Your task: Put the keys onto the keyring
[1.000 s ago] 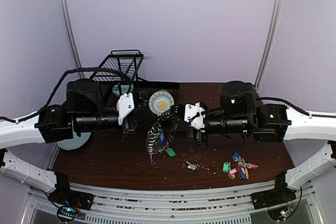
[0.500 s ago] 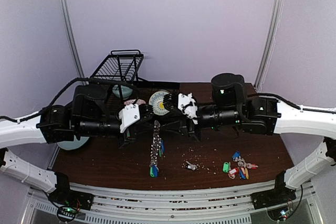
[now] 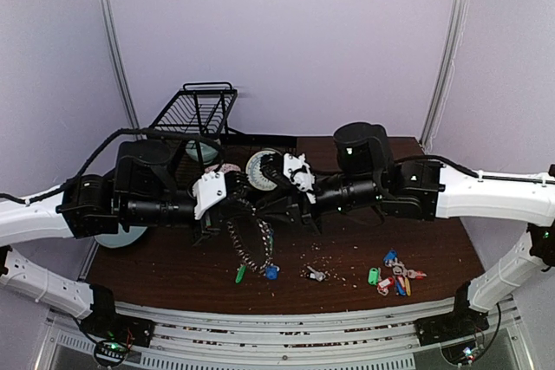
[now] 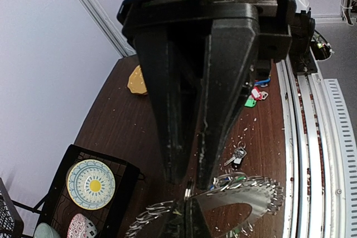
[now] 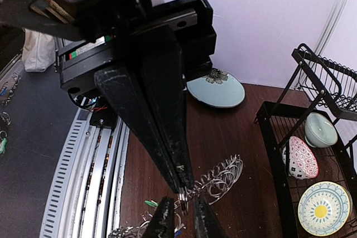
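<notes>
The keyring [image 3: 251, 244], a dark grey ring [image 4: 251, 196] rimmed with small silver rings, hangs below my left gripper [image 3: 243, 208]. Its green and blue tags reach the table. My left gripper [image 4: 188, 218] is shut on one small silver ring [image 4: 188, 190] of the rim. My right gripper [image 3: 264, 204] faces it tip to tip. In the right wrist view the right gripper [image 5: 183, 213] stands narrowly open, its fingertips [image 5: 165, 218] either side of that same small ring [image 5: 182, 196]. A small silver bunch of keys [image 3: 314, 274] lies on the table to the right [image 4: 239, 154].
A black dish rack [image 3: 204, 110] at the back left holds a yellow-patterned plate [image 3: 264, 169] and bowls. A pale blue plate [image 3: 121, 233] lies at the left edge. A bunch of colour-tagged keys [image 3: 395, 276] lies front right. Crumbs dot the table.
My right gripper has moved left to meet the left gripper and its jaws have narrowed. The keyring has swung and now hangs lower, its tags near the table.
</notes>
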Robot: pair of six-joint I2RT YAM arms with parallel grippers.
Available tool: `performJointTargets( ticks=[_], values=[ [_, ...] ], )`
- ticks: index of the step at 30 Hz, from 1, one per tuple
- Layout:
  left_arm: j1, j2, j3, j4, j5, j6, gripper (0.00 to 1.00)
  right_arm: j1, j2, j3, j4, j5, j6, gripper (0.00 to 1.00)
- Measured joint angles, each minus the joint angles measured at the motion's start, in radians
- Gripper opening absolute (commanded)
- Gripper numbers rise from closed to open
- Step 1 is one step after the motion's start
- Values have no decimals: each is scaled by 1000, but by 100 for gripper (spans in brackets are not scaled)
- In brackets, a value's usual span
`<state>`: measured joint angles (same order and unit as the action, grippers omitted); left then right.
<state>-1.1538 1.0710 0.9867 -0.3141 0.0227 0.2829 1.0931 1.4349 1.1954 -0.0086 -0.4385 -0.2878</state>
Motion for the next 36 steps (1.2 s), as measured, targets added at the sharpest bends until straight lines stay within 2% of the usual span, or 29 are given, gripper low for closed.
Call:
performJointTargets(
  ticks=[6,14,16,19,25,27,28,31,33,36],
  values=[
    [0,0,0,0,0,0,0,0,17,16,2,-17,-1,11],
    [0,0,-1,3,0,0,0,0,19,18,-23,-11,-6,16],
    [0,0,-2,3,1,0,0,0,19,18,-28,-10,-11,12],
    [0,0,-2,3,3,0,0,0,19,18,-27,-6,-19,0],
    [1,0,-5,8,8,-1,0,0,19,18,-28,-3,-19,0],
    [1,-7,-19,27,12,-4,23,-2,19,18,-27,-4,-15,0],
    [1,-12,-27,38,15,-5,26,-5,19,16,-24,-11,-9,0],
    [0,-54,-93,126,40,-23,28,-29,6,-23,48,-58,38,0],
    [0,-101,-157,189,50,-31,30,-54,-25,-101,156,-111,90,0],
    [0,-165,-260,293,65,-51,26,-77,-80,-225,323,-171,166,0]
  ],
)
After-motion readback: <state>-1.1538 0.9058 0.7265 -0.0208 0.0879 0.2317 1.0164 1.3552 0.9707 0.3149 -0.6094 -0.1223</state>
